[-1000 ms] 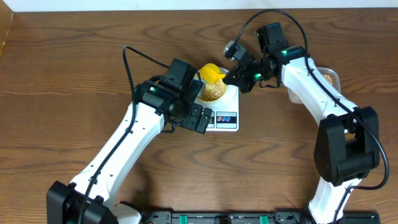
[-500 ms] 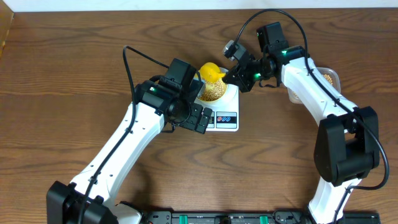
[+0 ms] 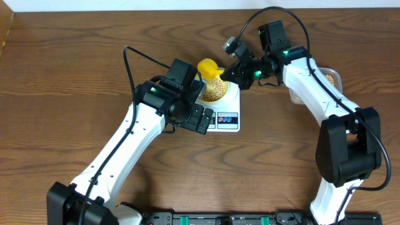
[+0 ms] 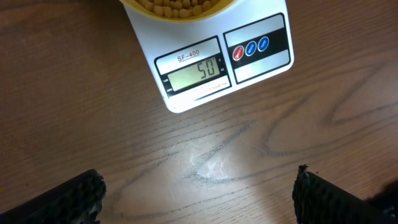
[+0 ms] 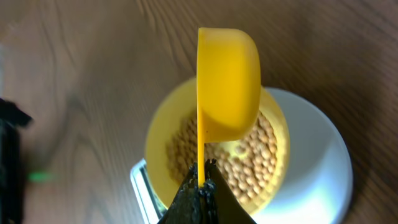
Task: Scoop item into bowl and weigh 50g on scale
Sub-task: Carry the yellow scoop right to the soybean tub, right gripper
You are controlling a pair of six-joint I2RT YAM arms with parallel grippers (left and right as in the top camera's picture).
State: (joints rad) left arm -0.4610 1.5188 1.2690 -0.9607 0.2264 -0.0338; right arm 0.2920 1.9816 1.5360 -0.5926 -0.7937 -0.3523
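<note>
Overhead: scale sits mid-worktop. The bowl is on its platform, with a shallow layer of beans. The yellow scoop hangs over the bowl's far rim, its handle pinched by the right fingers. The left fingers hover just beside the scale's front left corner, holding nothing. The clear tub stands well apart on the right, partly hidden by the arm.

Left wrist: left fingers are spread wide, with bare wood between them. The scale's display reads 50. The bowl's near edge and its beans show at the top.

Right wrist: right fingers are pressed together on the scoop's thin handle. The scoop is tipped on edge above the bowl. Beans lie in a thin layer inside, and the white platform shows beneath. Cannot tell whether any beans remain in the scoop.

Judgement: the pour looks finished and the target appears met. The next move calls for lifting the scoop clear, level, without touching bowl or scale, and dropping no stray bean.
</note>
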